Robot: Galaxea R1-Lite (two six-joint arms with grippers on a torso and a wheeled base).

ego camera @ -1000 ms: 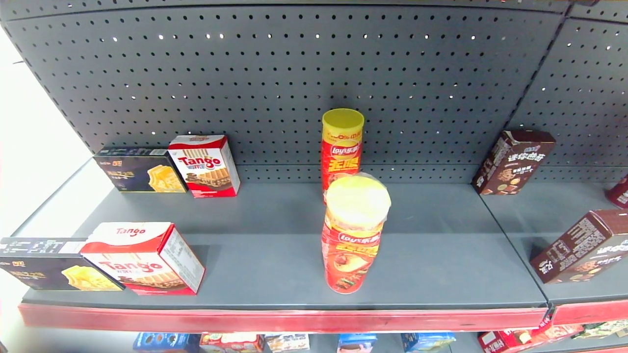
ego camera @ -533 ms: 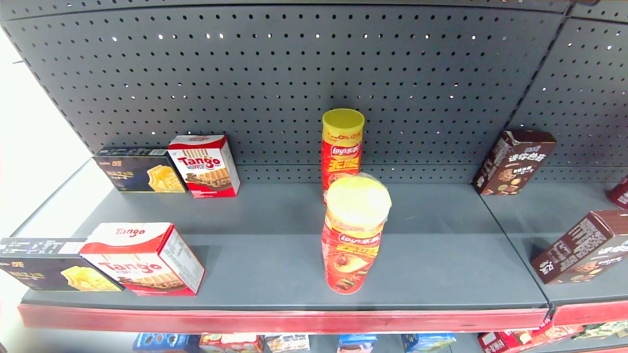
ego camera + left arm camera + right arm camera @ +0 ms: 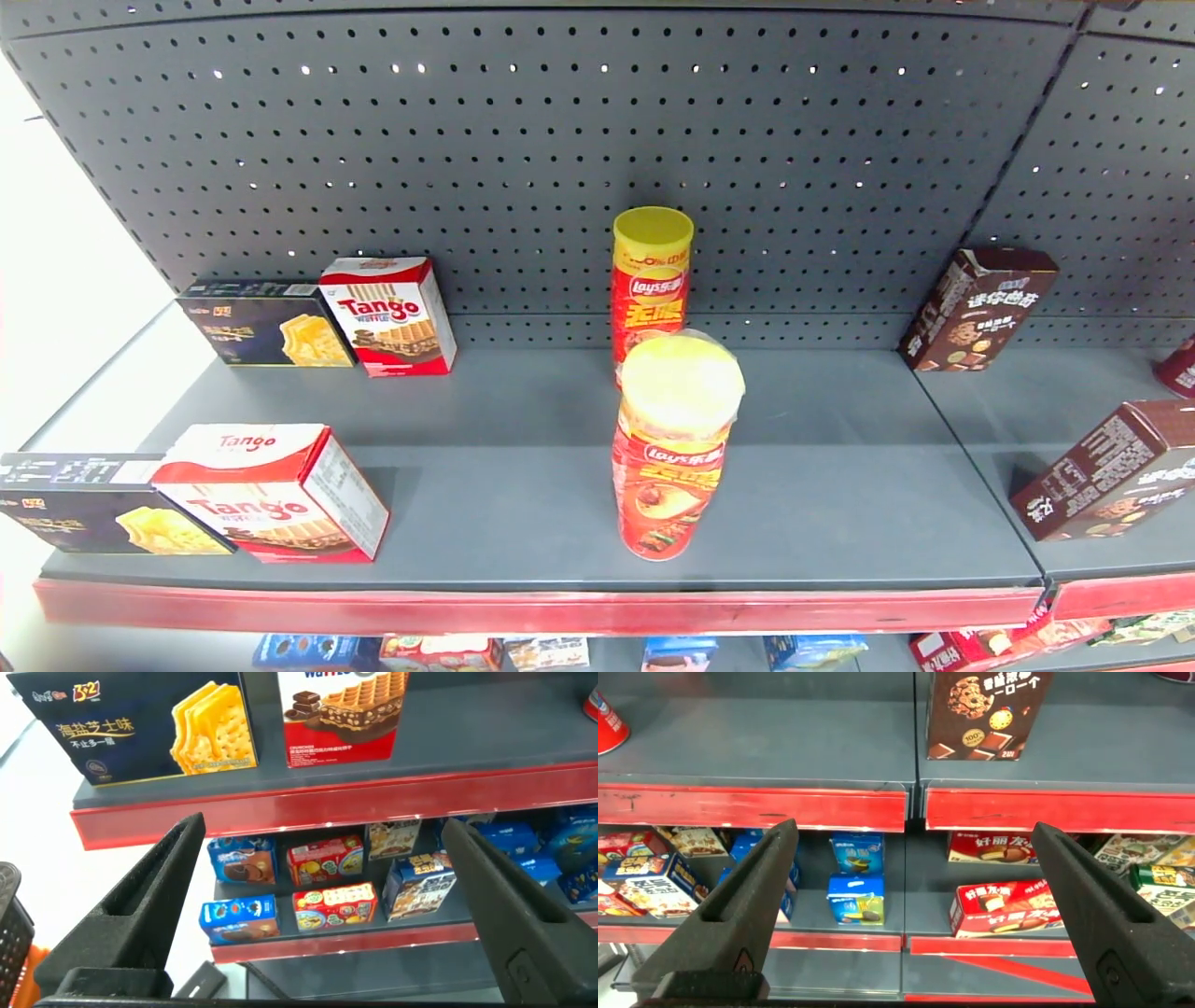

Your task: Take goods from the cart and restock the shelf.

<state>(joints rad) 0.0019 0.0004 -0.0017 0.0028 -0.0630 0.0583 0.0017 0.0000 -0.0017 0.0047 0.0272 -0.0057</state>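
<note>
On the grey shelf (image 3: 523, 504) two red chip cans with yellow lids stand upright in the middle, one near the front (image 3: 674, 448) and one at the back (image 3: 651, 280). Red-and-white wafer boxes (image 3: 280, 490) (image 3: 392, 315) and black cracker boxes (image 3: 93, 504) (image 3: 266, 322) sit at the left. Brown cookie boxes (image 3: 976, 308) (image 3: 1111, 471) stand on the right section. My left gripper (image 3: 322, 873) is open with nothing in it, held below the shelf's red front edge (image 3: 327, 803), under the cracker box (image 3: 154, 723) and wafer box (image 3: 341, 714). My right gripper (image 3: 910, 873) is open and empty, facing the red edge (image 3: 757, 807) below a brown cookie box (image 3: 985, 714).
A perforated grey back panel (image 3: 560, 140) closes the shelf behind. Lower shelves hold small blue, red and yellow snack boxes (image 3: 327, 882) (image 3: 854, 901). Bare shelf room lies between the wafer boxes and the cans and to the right of the cans. A dark basket edge (image 3: 11, 924) is at the side.
</note>
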